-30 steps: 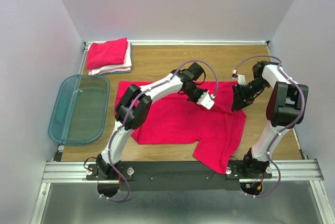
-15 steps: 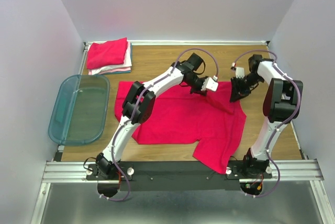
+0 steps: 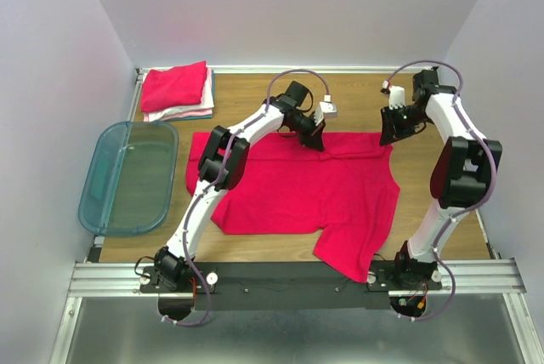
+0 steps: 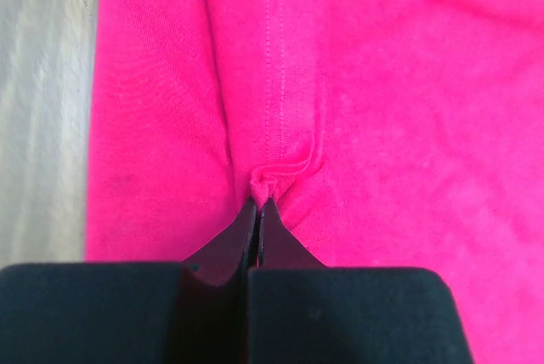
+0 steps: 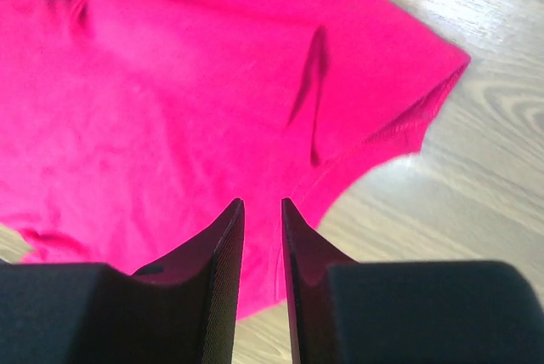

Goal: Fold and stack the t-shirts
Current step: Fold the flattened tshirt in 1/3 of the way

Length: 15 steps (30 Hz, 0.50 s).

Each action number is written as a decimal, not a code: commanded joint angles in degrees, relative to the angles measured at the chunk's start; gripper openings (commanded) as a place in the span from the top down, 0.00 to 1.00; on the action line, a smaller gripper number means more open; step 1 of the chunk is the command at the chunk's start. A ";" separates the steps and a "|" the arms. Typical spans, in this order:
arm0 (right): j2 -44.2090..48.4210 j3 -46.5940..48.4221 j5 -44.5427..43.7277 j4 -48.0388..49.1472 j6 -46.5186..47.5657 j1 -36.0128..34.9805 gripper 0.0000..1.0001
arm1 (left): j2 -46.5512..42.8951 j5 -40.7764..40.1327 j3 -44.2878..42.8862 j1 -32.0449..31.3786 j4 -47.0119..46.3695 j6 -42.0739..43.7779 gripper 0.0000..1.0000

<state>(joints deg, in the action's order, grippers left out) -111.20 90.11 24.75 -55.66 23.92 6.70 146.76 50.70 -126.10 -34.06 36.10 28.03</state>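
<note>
Stack of folded shirts [image 3: 177,90] is sitting far left. Left gripper [image 4: 257,204] is pinching the far edge of the spread red shirt [image 3: 297,190]. The right gripper [image 5: 261,204], jaws slightly parted and empty, is hovering over its far corner, which likely needs gripping before lifting evenly.

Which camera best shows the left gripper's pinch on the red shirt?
Left wrist view: the left gripper is shut on a small ridge of the red shirt. The top view shows it small and distant; the right wrist view shows nothing clear.
</note>
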 commanded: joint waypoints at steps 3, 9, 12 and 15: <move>7.14 -2.92 0.47 0.55 7.11 -0.20 0.68 | 2.22 4.68 -0.29 0.66 -2.96 -10.63 1.00; 1.26 2.26 0.39 0.73 1.84 -1.07 0.68 | 1.69 4.41 -0.28 0.58 -3.84 -10.19 1.00; -1.81 3.93 0.29 0.90 -0.98 -1.78 0.66 | 1.25 4.23 0.16 0.66 -4.28 -9.84 1.00; -3.76 4.46 0.29 1.78 -3.26 -2.21 0.65 | 1.07 4.06 0.51 0.58 -4.37 -9.40 1.00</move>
<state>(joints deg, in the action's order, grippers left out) -112.29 92.75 24.88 -54.83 24.43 5.30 147.79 53.23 -126.08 -33.23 32.71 18.76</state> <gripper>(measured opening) 0.347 0.010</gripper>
